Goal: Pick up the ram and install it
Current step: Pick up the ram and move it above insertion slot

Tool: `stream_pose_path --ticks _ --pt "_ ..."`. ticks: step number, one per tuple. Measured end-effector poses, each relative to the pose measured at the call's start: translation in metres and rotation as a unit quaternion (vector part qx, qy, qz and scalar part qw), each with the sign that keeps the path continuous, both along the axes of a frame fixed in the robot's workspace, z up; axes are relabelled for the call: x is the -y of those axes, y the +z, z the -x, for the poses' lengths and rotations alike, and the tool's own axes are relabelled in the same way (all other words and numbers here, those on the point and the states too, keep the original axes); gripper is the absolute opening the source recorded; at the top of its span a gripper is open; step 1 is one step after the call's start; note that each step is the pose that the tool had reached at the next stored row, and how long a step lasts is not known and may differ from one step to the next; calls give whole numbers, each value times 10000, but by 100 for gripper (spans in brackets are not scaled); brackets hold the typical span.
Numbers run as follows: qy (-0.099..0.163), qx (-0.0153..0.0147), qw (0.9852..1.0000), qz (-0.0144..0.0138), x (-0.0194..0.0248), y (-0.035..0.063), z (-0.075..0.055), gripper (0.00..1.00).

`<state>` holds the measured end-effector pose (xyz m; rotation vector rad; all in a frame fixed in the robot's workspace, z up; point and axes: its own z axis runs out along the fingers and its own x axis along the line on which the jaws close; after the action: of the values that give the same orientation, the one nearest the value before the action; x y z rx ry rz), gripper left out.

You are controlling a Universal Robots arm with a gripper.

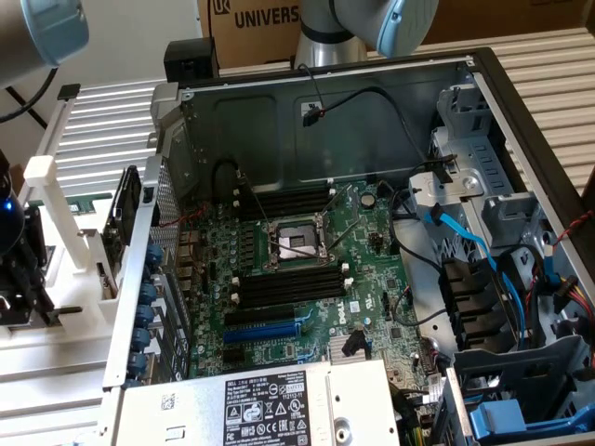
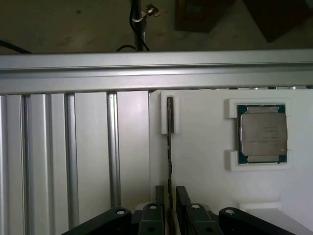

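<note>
The ram (image 2: pixel 169 147) stands on edge as a thin dark strip, its far end seated in a notch of the white holder (image 2: pixel 195 161). My gripper (image 2: pixel 169 190) straddles the ram's near end, with one black finger (image 2: pixel 159 196) on each side and a narrow gap left to the stick. In the exterior view the gripper (image 1: pixel 20 290) hangs over the white fixture (image 1: pixel 56 232) at that view's left, outside the computer case. The black memory slots (image 1: pixel 288 283) with white end clips lie on the motherboard beside the CPU socket (image 1: pixel 296 243).
A CPU chip (image 2: pixel 261 133) sits in a recess of the white holder near the ram. Ribbed aluminium rails (image 2: pixel 73 156) run beside the holder. The open case (image 1: pixel 469 70) holds a blue slot (image 1: pixel 265 327), cables, drive bays and a power supply (image 1: pixel 270 409).
</note>
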<state>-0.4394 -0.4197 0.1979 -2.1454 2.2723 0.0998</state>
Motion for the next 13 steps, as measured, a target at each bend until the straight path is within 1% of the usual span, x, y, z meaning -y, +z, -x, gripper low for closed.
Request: stream_pose_path --ticks 4,5,6,11,13 --pt "3 -1 10000 0 0 0 0 22" --pt "3 -1 10000 0 0 0 0 16" --pt "4 0 10000 0 0 0 0 13" --pt "5 2 10000 -1 0 7 -1 13" --pt "6 0 10000 7 1 54 -1 13"
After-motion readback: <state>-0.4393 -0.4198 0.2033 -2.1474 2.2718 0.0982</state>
